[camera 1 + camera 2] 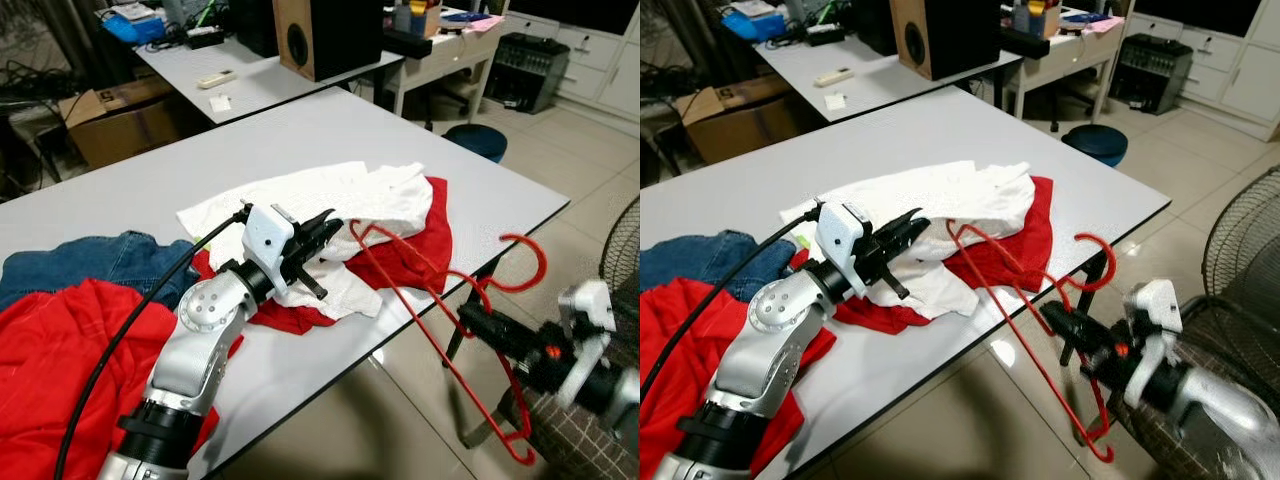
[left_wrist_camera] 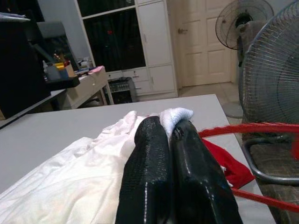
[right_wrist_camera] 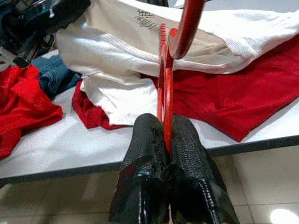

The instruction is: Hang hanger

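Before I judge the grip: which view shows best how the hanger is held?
The right wrist view: the hanger sits pinched between the right hand's shut fingers. The eye views show its whole red frame and hook off the table edge. The left wrist view catches just red bars.

The left arm (image 1: 190, 350) was silver, built of rounded metal segments, with a round joint cap studded with small screws and a black ribbed collar lower down. A black cable ran along it to a white wrist housing. The left pincer (image 1: 322, 228) had two long black textured fingers. The right pincer (image 1: 470, 318) was likewise black, behind it a white housing and red marks.
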Robot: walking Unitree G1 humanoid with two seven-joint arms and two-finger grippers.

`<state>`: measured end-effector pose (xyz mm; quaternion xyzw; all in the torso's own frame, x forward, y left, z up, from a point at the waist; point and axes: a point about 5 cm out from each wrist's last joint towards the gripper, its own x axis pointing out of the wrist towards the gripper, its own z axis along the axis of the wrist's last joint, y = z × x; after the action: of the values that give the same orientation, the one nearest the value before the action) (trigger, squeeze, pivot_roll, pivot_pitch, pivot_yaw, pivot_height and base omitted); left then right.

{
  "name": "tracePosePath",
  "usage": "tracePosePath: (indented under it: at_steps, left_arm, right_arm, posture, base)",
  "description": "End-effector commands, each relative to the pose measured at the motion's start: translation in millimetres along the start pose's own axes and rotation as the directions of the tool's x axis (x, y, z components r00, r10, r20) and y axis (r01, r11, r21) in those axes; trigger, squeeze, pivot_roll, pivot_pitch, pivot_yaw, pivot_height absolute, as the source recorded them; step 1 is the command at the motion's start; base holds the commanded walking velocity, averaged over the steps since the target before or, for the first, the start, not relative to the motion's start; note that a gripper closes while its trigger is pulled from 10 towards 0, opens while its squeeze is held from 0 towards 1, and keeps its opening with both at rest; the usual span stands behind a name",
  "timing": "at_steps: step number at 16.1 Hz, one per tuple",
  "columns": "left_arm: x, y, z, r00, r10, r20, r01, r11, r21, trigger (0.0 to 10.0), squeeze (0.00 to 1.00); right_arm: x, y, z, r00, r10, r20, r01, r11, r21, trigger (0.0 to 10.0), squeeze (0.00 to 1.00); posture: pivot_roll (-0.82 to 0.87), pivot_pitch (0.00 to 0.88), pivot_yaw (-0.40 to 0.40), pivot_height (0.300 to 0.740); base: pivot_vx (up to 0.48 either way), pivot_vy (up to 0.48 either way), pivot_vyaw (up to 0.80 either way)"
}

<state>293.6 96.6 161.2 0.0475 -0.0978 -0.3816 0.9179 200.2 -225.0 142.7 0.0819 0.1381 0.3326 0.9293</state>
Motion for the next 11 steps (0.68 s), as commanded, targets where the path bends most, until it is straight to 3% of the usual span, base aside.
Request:
tracePosePath:
  at_steps: [1, 2, 3, 7, 8, 10, 11]
  left_arm:
    - [-1.6, 0.3, 4, 1.000, -0.010, 0.016, 0.010, 1.000, 0.015, 0.0, 0.00]
    - [-1.6, -0.3, 5, 1.000, -0.015, 0.017, 0.015, 1.000, 0.015, 0.0, 0.00]
    - [-1.1, -1.1, 5, 1.000, -0.022, 0.016, 0.022, 1.000, 0.018, 0.0, 0.00]
    - [-2.0, -0.7, 4, 1.000, -0.022, 0.013, 0.022, 1.000, 0.019, 0.0, 0.00]
    - [-4.1, -2.4, -2, 0.999, -0.032, -0.029, 0.033, 0.999, 0.027, 0.0, 0.00]
    - [-5.5, -4.1, -13, 0.993, -0.050, -0.111, 0.054, 0.998, 0.039, 0.0, 0.00]
    - [-5.6, -8.1, -24, 0.983, -0.074, -0.171, 0.081, 0.996, 0.034, 0.0, 0.00]
  right_arm:
    - [3.4, -3.2, -2, 1.000, 0.004, -0.011, -0.003, 0.999, 0.046, 10.0, 0.00]
    - [6.2, -8.2, -4, 1.000, -0.004, -0.026, 0.006, 0.998, 0.064, 10.0, 0.00]
    - [14.2, -21.7, 0, 0.999, -0.049, 0.020, 0.047, 0.991, 0.125, 10.0, 0.00]
    - [28.7, -40.9, 14, 0.980, -0.146, 0.132, 0.111, 0.963, 0.246, 10.0, 0.00]
    - [46.8, -55.2, 24, 0.955, -0.231, 0.185, 0.149, 0.915, 0.376, 10.0, 0.00]
    - [65.0, -61.0, 36, 0.938, -0.266, 0.221, 0.129, 0.862, 0.491, 10.0, 0.00]
    - [79.3, -63.3, 45, 0.928, -0.282, 0.243, 0.092, 0.807, 0.583, 10.0, 0.00]
  posture:
    - [-0.09, 0.003, 0.094, 0.740]
    - [-0.09, 0.005, 0.094, 0.740]
    - [-0.08, 0.011, 0.086, 0.740]
    - [-0.07, 0.017, 0.085, 0.740]
    - [-0.06, 0.022, 0.088, 0.740]
    - [-0.06, 0.026, 0.089, 0.740]
    - [-0.06, 0.029, 0.090, 0.740]
  base:
    - [0.000, 0.000, 0.00]
    - [0.000, 0.000, 0.00]
    - [0.000, 0.000, 0.00]
    - [0.000, 0.000, 0.00]
    - [0.000, 0.000, 0.00]
    - [0.000, 0.000, 0.00]
    - [0.000, 0.000, 0.00]
